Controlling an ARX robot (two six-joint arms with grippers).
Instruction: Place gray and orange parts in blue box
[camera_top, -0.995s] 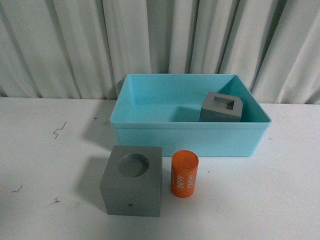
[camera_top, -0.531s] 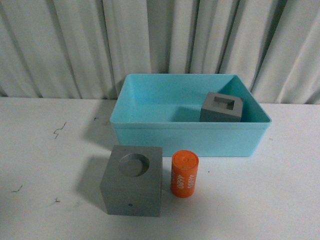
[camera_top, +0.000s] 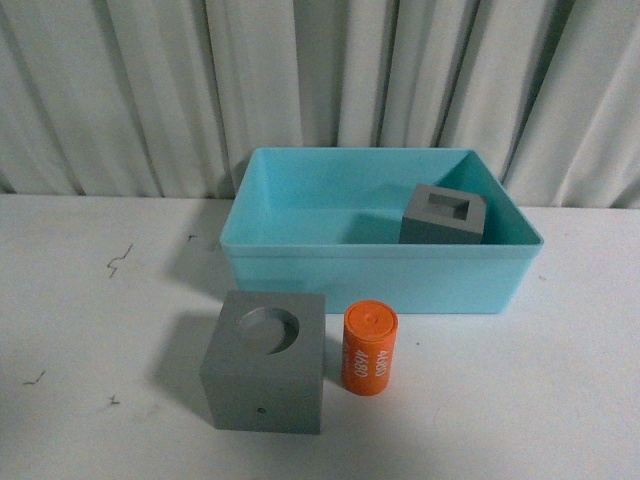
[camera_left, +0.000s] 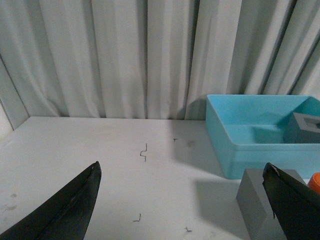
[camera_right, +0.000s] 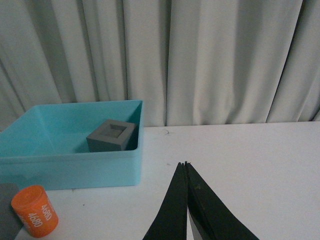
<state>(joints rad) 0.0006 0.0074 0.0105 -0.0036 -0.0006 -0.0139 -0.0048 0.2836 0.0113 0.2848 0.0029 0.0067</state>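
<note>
The blue box (camera_top: 470, 282) stands at the back middle of the white table. The gray cube with the square recess (camera_top: 443, 216) lies inside it at the right; it also shows in the right wrist view (camera_right: 112, 136). The gray cube with the round recess (camera_top: 265, 360) and the orange cylinder (camera_top: 369, 348) stand side by side on the table in front of the box. Neither gripper shows in the front view. My left gripper (camera_left: 182, 172) is open and empty over bare table, left of the round-recess cube (camera_left: 260, 202). My right gripper (camera_right: 185, 164) is shut and empty, right of the cylinder (camera_right: 35, 211).
A pleated grey-white curtain (camera_top: 320, 80) closes the back of the table. Small dark marks (camera_top: 118, 260) dot the tabletop at the left. The box's near wall (camera_right: 75, 172) stands between the table's front and the cube inside.
</note>
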